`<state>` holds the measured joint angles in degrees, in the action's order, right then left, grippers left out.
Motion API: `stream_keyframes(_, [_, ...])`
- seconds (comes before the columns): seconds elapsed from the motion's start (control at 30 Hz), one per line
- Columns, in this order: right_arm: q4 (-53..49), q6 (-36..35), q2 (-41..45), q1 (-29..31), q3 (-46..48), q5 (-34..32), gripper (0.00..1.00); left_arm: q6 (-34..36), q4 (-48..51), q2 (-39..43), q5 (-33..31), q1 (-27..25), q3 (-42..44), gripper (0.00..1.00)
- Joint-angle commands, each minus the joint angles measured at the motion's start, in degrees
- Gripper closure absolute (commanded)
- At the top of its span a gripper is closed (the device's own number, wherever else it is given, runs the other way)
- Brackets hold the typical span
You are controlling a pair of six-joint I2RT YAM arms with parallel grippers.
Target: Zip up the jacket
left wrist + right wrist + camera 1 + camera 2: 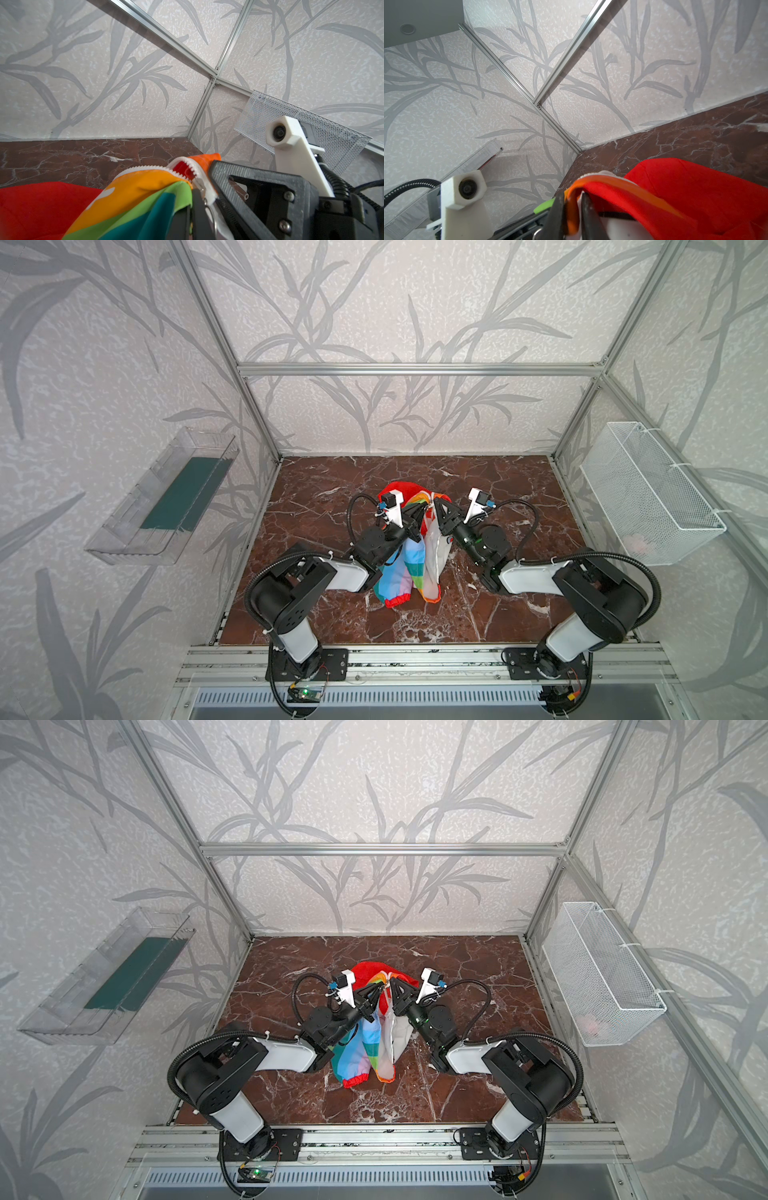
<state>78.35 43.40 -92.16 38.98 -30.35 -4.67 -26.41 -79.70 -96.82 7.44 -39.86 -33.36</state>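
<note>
The rainbow-striped jacket (415,564) (365,1048) hangs off the marble table between both grippers, its red hood (399,489) behind them and a red cuff (397,600) at the bottom. My left gripper (424,512) (192,199) is shut on the green and orange front edge, right beside the zipper slider (201,186) and its metal ring. Above the slider the white zipper teeth (182,173) stand parted. My right gripper (437,506) (573,205) has its jaws a little apart, with the jacket's orange edge (571,209) between them.
A clear plastic bin (166,497) hangs on the left wall. A white mesh basket (648,493) on the right wall holds something pink. The brown marble table (498,489) is boxed in by aluminium frame posts and papered walls.
</note>
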Motion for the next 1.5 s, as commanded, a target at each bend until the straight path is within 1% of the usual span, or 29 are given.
stream_keyframes(0.0, [2.16,0.28,1.86,-0.2,1.63,-0.95,0.75,-0.57,-1.26,1.72,0.45,-0.51,0.67,1.0])
stream_keyframes(0.13, [2.16,1.4,2.9,-0.22,3.84,-1.54,0.7,-0.71,-1.32,2.24,0.16,-0.42,0.76,1.0])
stream_keyframes(0.4, [2.16,2.58,7.6,-0.22,8.86,-2.32,0.53,-1.98,-1.29,2.5,0.83,-0.47,0.41,1.0])
stream_keyframes(0.53, [1.17,-0.24,12.33,-0.21,13.05,-2.37,0.49,-2.65,-1.29,2.46,1.07,-0.49,-0.03,1.0])
stream_keyframes(0.6, [-3.09,-4.18,15.84,-0.17,14.34,-1.15,0.48,-3.17,-1.33,2.43,1.05,-0.44,-0.36,1.0])
stream_keyframes(0.63, [-8.26,-8.25,18.66,-0.14,14.04,0.38,0.47,-3.37,-1.3,2.33,1.1,-0.46,-0.47,1.0])
stream_keyframes(0.7, [-25.69,-16.91,25.87,0.87,10.88,2.19,0.47,-3.61,-1.33,2.42,1.27,-0.47,-0.74,1.0])
stream_keyframes(0.73, [-38.69,-22.53,30.16,1.89,7.75,1.43,0.46,-3.8,-1.31,2.55,1.26,-0.42,-0.8,1.0])
stream_keyframes(0.77, [-47.13,-29.34,32.82,3.53,5.14,-0.03,0.46,-3.82,-1.3,2.56,1.25,-0.4,-0.82,1.0])
stream_keyframes(0.8, [-52.09,-35.98,34.82,4.97,3.55,-1.12,0.46,-3.91,-1.29,2.68,1.25,-0.45,-0.82,1.0])
stream_keyframes(0.93, [-62.72,-50.12,39.61,5.84,0.6,-3.79,0.44,-4.31,-1.29,2.87,1.01,-0.44,-1.07,1.0])
stream_keyframes(1.0, [-64.25,-60.0,39.95,6.44,-0.25,-4.24,0.43,-4.63,-1.33,3.1,0.93,-0.43,-1.18,1.0])
stream_keyframes(1.07, [-64.78,-70.2,39.4,6.98,-1.38,-7.21,0.41,-5.15,-1.32,3.4,0.88,-0.47,-1.18,1.0])
stream_keyframes(1.13, [-62.03,-81.32,38.46,6.91,-1.75,-8.24,0.34,-5.61,-1.29,3.91,0.93,-0.43,-1.04,1.0])
stream_keyframes(1.2, [-57.32,-89.59,36.65,6.9,-1.76,-9.26,0.25,-6.51,-1.31,4.39,0.64,-0.42,-0.88,1.0])
stream_keyframes(1.23, [-55.32,-92.28,35.41,6.73,-2.21,-9.92,0.2,-6.93,-1.26,4.65,0.61,-0.45,-0.91,1.0])
stream_keyframes(1.3, [-53.38,-97.17,33.22,6.63,-3.44,-9.17,0.11,-7.86,-1.31,4.98,0.26,-0.4,-0.86,1.0])
stream_keyframes(1.37, [-50.96,-99.19,31.22,6.27,-4.87,-8.43,0.04,-8.91,-1.29,5.23,-0.56,-0.42,-0.58,1.0])
stream_keyframes(1.47, [-48.82,-100.36,28.1,5.67,-6.66,-6.71,0.0,-9.09,-1.32,5.59,-0.81,-0.42,-0.18,1.0])
